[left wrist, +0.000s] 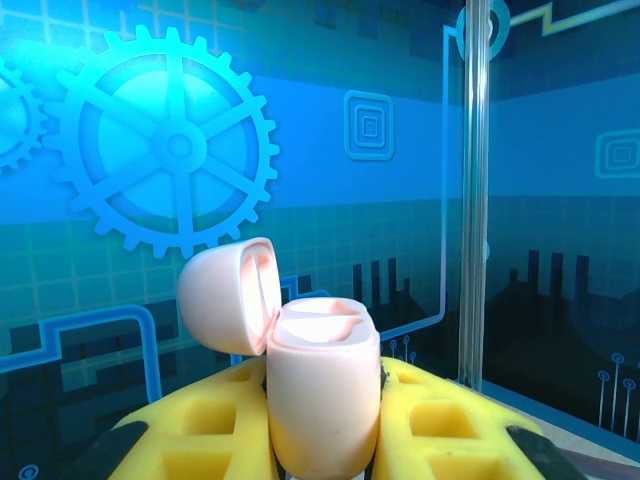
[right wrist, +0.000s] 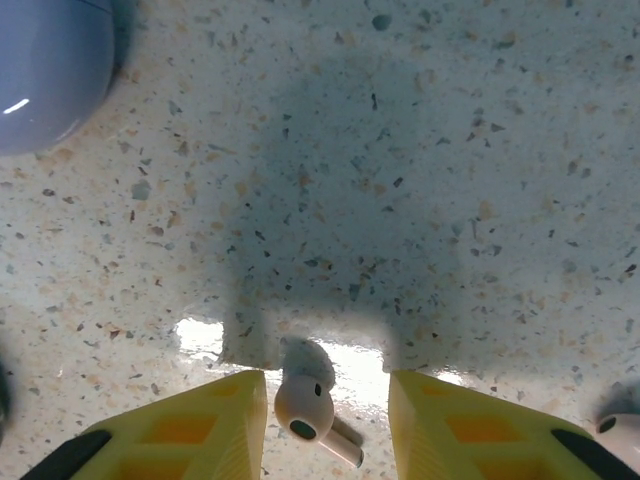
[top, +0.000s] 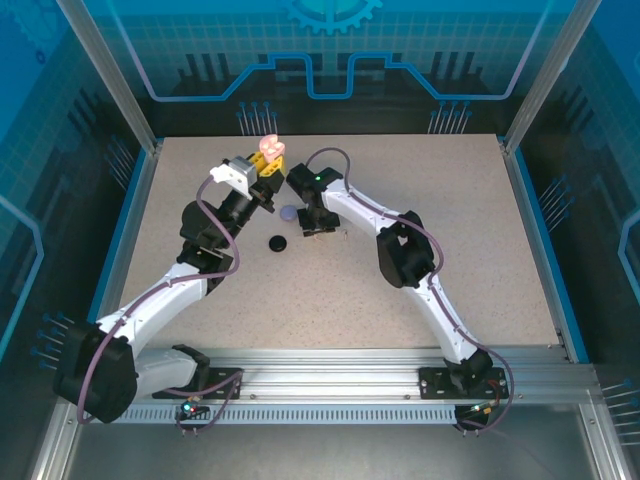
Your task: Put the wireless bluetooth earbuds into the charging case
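Observation:
My left gripper is raised off the table and shut on a pale pink charging case, upright with its lid hinged open; the same case appears near the table's back in the top view. My right gripper is low over the table with its jaws open. A pale pink earbud lies on the table between its yellow fingers, closer to the left one, with a gap on each side. A second pale earbud is partly visible at the lower right edge.
A lavender round case lies just left of the right gripper, showing as a lavender case in the corner of the right wrist view. A black round case sits nearer the front. The speckled table has free room to the right.

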You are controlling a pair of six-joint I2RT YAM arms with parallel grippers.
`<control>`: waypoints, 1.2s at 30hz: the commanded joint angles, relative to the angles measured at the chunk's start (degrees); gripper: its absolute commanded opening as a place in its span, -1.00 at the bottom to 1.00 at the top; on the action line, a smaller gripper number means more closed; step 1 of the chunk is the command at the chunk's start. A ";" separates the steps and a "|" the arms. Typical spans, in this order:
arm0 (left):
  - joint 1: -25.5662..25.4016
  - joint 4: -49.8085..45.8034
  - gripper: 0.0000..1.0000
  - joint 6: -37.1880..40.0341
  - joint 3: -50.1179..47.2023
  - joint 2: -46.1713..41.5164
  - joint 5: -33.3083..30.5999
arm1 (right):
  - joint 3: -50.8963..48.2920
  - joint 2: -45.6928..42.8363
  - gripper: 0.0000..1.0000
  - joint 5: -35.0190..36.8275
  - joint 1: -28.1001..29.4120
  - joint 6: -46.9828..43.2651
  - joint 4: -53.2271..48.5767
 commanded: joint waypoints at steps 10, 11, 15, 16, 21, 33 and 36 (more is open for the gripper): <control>-0.31 2.68 -1.00 -0.59 1.11 -0.67 -0.69 | 4.21 3.72 -0.32 0.52 2.06 -0.08 -3.13; -0.27 2.63 -1.00 -0.51 1.10 -0.69 -0.69 | 4.17 3.81 -0.33 0.55 2.13 0.00 -3.20; -0.27 2.44 -1.00 -0.57 0.99 -0.95 -0.77 | 4.14 4.25 -0.35 0.84 2.40 0.09 -3.46; -0.29 2.44 -1.00 -0.68 0.95 -0.92 -0.62 | 4.14 4.29 -0.35 0.86 2.33 0.14 -3.46; -0.30 2.35 -1.00 -0.70 0.95 -0.95 -0.55 | 4.22 4.59 -0.43 1.11 2.34 0.37 -3.79; -0.32 1.36 -1.00 -1.03 1.34 -0.44 0.26 | 2.50 1.12 -0.82 0.57 1.85 0.19 -2.69; -0.25 1.24 -1.00 -1.03 1.33 -0.32 0.65 | 1.74 -1.59 -0.84 -0.05 1.19 0.44 -1.99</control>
